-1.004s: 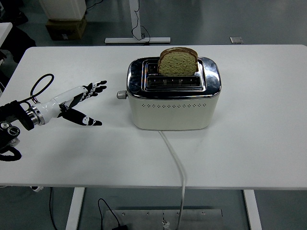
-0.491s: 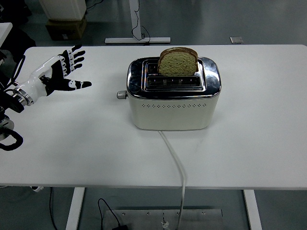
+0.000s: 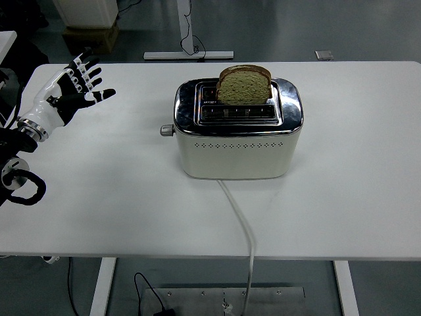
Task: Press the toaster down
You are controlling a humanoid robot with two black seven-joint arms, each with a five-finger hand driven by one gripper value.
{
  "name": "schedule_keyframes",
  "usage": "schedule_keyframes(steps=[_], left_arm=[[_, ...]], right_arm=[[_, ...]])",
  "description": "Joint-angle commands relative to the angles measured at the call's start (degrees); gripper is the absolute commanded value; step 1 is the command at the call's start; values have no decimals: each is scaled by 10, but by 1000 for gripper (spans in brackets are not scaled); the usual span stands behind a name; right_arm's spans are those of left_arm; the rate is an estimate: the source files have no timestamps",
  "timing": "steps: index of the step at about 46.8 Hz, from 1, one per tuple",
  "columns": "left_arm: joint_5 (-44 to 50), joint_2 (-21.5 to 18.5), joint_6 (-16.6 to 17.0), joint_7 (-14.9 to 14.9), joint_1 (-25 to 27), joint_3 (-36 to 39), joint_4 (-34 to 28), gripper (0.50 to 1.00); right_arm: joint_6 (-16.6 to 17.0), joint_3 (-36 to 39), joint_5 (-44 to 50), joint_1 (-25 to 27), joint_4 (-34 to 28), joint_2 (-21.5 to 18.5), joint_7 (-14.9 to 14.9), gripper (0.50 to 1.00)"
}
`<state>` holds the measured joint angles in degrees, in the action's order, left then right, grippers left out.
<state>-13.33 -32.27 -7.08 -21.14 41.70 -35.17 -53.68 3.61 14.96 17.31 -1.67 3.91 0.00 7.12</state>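
A cream and chrome toaster (image 3: pixel 237 137) stands at the middle of the white table (image 3: pixel 368 197). A slice of brown bread (image 3: pixel 244 84) sticks up out of its far slot; the near slot holds nothing. The toaster's lever knob (image 3: pixel 167 130) juts from its left end. My left hand (image 3: pixel 71 91) hovers over the table's far left, fingers spread and holding nothing, well apart from the lever. The right arm is out of sight.
A white power cord (image 3: pixel 241 224) runs from the toaster's front over the table's near edge. Beyond the table, on the floor, stand a cardboard box (image 3: pixel 92 36) and a metal stand base (image 3: pixel 189 55).
My left hand has lifted and drawn back to the far left, away from the toaster, turning its fingers toward the table's far edge. The toaster and bread have not moved.
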Motion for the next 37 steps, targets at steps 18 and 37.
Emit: schedule_keyframes(steps=[18,37], left_arm=[[142,56,-6,-21,-1,-31,73,1000],[213,99,-50,-21,-2,-54,163,1000]], right_arm=[[0,1,0,0,0,0,0,998],[0,0,0,0,0,0,0,998]])
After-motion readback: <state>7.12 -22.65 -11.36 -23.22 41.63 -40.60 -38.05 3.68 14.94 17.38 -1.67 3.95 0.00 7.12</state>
